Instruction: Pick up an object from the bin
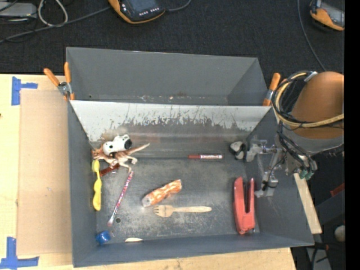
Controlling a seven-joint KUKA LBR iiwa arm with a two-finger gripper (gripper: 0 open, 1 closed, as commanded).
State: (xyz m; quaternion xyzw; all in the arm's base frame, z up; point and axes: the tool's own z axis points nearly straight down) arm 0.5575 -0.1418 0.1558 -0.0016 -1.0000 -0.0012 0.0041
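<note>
At the left end of the grey bin (pixel 169 83), a white and black toy animal (pixel 117 145) is sitting on a tan toy with thin legs (pixel 121 157). A yellow toothbrush (pixel 97 185) is lying just below them. A pink stick (pixel 121 193) is pointing down toward a blue ball (pixel 103 238).

Around the middle, an orange spotted fish toy (pixel 162 192) is lying just above a wooden fork (pixel 184 210). A thin red pen (pixel 205 157) is lying further back.

Over on the right, a long red clip (pixel 243 206) is lying flat near the right wall. The gripper (pixel 269 180) is hanging just beside it, on its right. I cannot tell if the gripper is open or closed.

Every thing is lying on the floor, so I am thinking the pick is only starting. The red clip is the closest thing. The next move is probably calling for a small slide left, then down, lining up across the clip's narrow sides.

The floor is looking flat, hard and scratched, so things may be sliding on it. The right wall is leaving little room, while the clip's left side is staying open.
</note>
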